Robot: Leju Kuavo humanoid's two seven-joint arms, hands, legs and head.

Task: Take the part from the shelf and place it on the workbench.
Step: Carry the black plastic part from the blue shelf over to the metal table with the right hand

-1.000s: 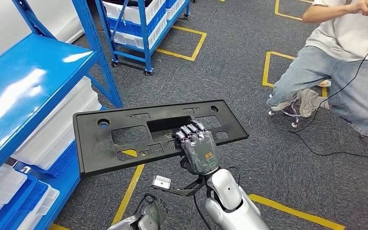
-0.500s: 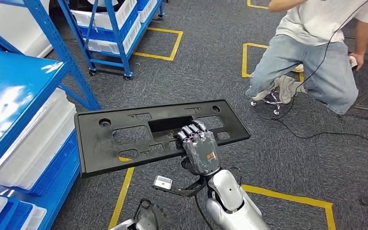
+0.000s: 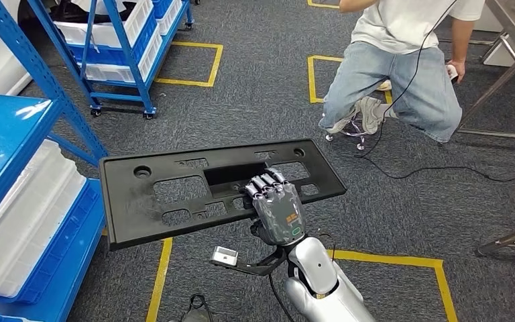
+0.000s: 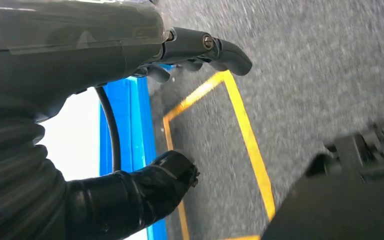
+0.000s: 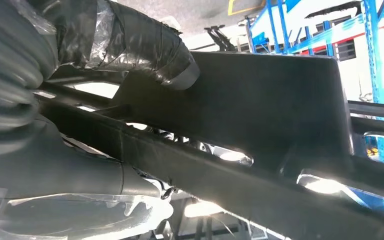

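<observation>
Your head view looks down from high; the part [image 3: 221, 191] sits at 12 o'clock. Your right wrist view sees its underside very close; your left wrist view faces the floor [image 4: 305, 75].

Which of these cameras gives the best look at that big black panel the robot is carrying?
The head view: the black panel shows whole, cutouts and all, with the right hand gripping its near edge. The right wrist view sees only its underside up close; the left wrist view doesn't show the panel.

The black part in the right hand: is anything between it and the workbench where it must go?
The black part is held by the right hand above carpet. Metal legs, perhaps the workbench's, stand far right; a seated person and cable lie roughly between.
</observation>
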